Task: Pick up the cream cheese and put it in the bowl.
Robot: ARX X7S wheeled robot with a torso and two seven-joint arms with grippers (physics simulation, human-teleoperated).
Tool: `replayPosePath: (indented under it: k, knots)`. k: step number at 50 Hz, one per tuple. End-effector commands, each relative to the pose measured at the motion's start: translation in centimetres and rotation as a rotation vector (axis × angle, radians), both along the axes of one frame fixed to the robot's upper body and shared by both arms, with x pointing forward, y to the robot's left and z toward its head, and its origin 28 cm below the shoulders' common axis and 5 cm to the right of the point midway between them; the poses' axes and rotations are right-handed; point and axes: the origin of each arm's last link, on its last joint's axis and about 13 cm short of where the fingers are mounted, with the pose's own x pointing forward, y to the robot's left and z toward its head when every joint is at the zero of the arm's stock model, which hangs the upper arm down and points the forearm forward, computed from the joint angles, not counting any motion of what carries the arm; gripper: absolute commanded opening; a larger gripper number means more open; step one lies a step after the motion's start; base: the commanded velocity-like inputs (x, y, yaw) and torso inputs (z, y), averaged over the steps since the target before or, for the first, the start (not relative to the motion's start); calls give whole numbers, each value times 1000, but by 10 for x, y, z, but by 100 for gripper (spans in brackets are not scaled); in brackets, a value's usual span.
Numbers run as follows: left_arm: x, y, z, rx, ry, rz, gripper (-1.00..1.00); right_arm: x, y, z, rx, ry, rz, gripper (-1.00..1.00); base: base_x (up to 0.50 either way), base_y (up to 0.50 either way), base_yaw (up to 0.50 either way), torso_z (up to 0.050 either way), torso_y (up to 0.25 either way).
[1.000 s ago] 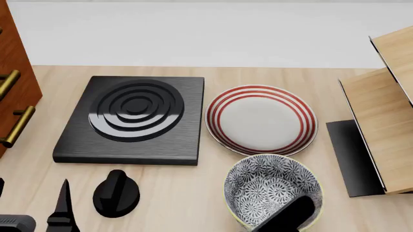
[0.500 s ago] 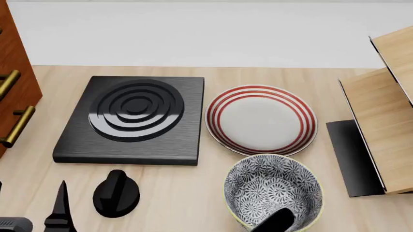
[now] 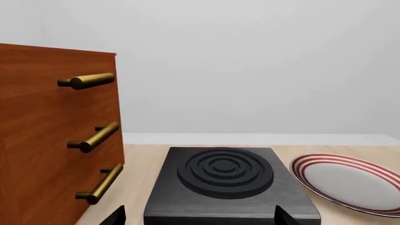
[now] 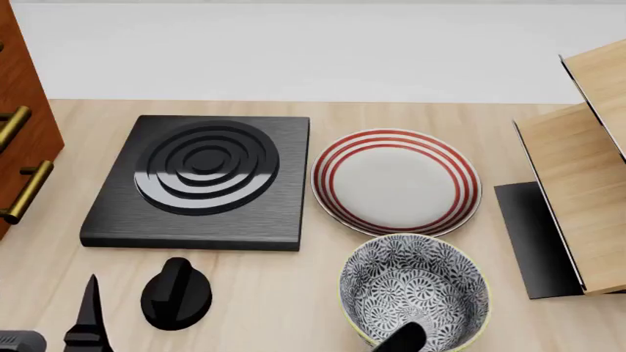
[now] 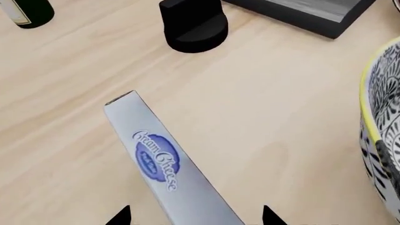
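Note:
The cream cheese (image 5: 166,161), a pale blue-grey box with a blue oval logo, lies flat on the wooden table in the right wrist view. My right gripper (image 5: 195,218) is open, one fingertip on each side of the box with a gap to it. The black-and-white floral bowl (image 4: 414,290) with a yellow-green rim stands close by (image 5: 382,126). The head view does not show the box; only a bit of my right arm (image 4: 399,340) shows at the bowl's near rim. My left gripper (image 3: 198,218) is open and holds nothing, low in front of the stove.
A black stove plate (image 4: 201,180) and a red-striped white plate (image 4: 396,180) lie behind the bowl. A black knob (image 4: 176,293) stands near the cream cheese. A wooden cabinet with brass handles (image 3: 44,140) is at the left, a wooden shelf (image 4: 577,183) at the right, a dark bottle (image 5: 28,11) beyond the knob.
In the head view my right arm has drawn back from over the bowl's near rim toward the bottom edge. The left finger has sunk slightly lower.

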Motion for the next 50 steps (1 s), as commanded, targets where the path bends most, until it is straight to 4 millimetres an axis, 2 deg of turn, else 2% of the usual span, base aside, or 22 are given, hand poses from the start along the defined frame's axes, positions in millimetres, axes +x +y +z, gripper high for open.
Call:
replayPosePath:
  k: [1,23,24,38,46,50]
  knots:
    - [0,1,-1,-1,1,2,100,2,1,-6,-16,15,3,100,0,0,0,0,0]
    - [3,1,-3,-3,11,7,100,5,3,-15,-35,29,8,100,0,0,0,0,0]
    - [3,1,-3,-3,10,7,100,5,3,-15,-39,27,7,-100,0,0,0,0,0]
    - [1,2,-3,-2,7,6,100,1,3,-14,-69,-2,3,-100,0,0,0,0,0]
    - [0,1,-3,1,3,5,100,-1,2,-4,-63,-50,-29,-100,0,0,0,0,0]
    - [1,1,-1,-2,3,4,100,-5,1,8,-31,-92,-47,-100,0,0,0,0,0]
